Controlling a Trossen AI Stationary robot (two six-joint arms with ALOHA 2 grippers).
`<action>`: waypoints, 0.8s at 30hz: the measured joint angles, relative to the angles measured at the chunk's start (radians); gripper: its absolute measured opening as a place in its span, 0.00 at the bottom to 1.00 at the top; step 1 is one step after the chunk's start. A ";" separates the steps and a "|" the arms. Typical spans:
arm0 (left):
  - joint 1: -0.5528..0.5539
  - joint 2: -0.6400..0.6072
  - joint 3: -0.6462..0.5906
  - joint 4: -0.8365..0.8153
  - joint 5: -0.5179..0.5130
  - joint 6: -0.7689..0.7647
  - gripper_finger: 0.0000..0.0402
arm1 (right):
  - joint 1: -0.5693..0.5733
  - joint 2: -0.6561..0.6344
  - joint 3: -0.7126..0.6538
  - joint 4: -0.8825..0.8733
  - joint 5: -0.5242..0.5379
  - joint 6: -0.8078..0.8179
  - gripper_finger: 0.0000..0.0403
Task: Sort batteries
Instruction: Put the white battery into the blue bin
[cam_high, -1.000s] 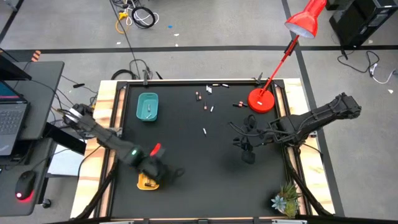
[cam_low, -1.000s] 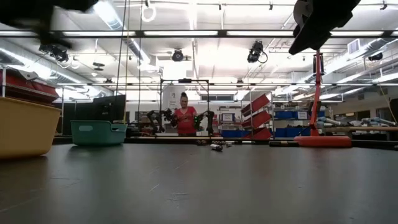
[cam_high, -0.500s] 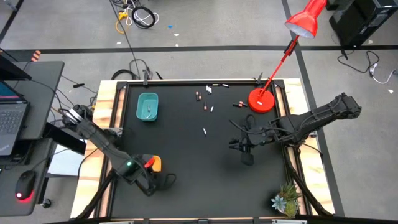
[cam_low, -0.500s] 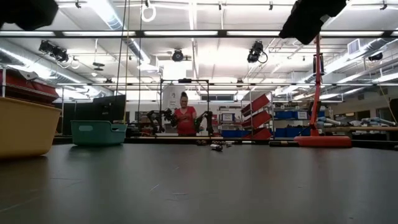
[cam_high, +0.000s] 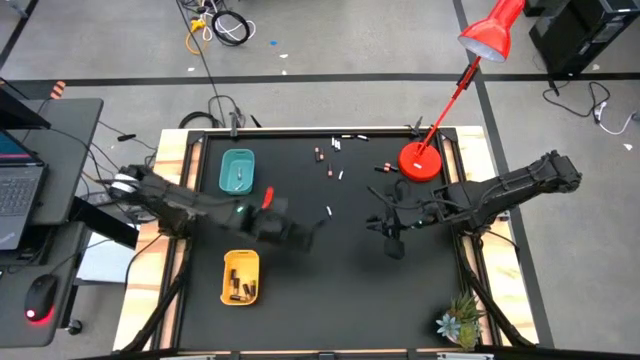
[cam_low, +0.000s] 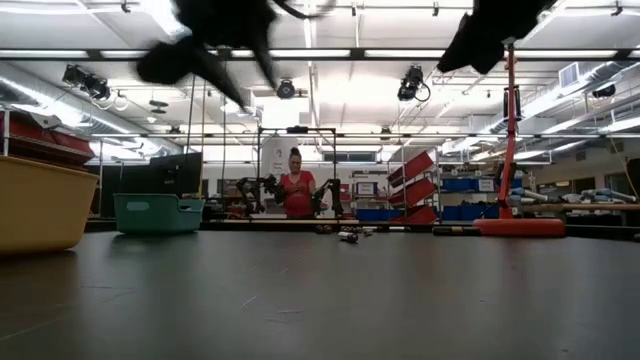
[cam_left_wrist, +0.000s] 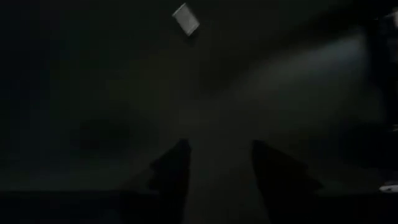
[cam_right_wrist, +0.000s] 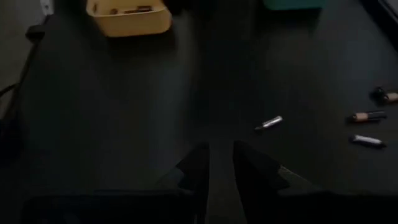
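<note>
Several small batteries lie loose on the black table's far half, among them a whitish one (cam_high: 328, 211) near the middle and reddish ones (cam_high: 318, 153). More lie in the yellow tray (cam_high: 240, 277) at the near left, and one in the teal tray (cam_high: 237, 170). My left gripper (cam_high: 308, 237) hangs open and empty (cam_left_wrist: 221, 146) above the table's middle, just short of the whitish battery (cam_left_wrist: 185, 17). My right gripper (cam_high: 388, 235) hovers right of centre, its fingers (cam_right_wrist: 221, 162) a narrow gap apart with nothing between them; a silver battery (cam_right_wrist: 268, 123) lies ahead of it.
A red lamp's base (cam_high: 420, 162) stands at the far right with batteries beside it. A small plant (cam_high: 460, 322) sits at the near right corner. Bare table stretches across the near middle (cam_high: 340, 300). A person (cam_low: 297, 190) stands in the room beyond the far edge.
My left gripper has swung fast from above the yellow tray toward the table's middle, going right and toward the far edge. The tray, covered by the arm before, now shows in full with batteries in it.
</note>
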 joint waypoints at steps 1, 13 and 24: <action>0.029 0.018 0.000 0.051 0.008 0.056 0.43 | -0.025 0.002 0.000 0.002 -0.023 -0.006 0.20; 0.299 0.214 0.000 0.258 0.240 0.499 0.42 | -0.256 0.006 0.000 -0.059 -0.074 0.100 0.19; 0.390 0.313 0.000 0.296 0.369 0.628 0.42 | -0.256 0.005 0.000 -0.079 -0.075 0.297 0.19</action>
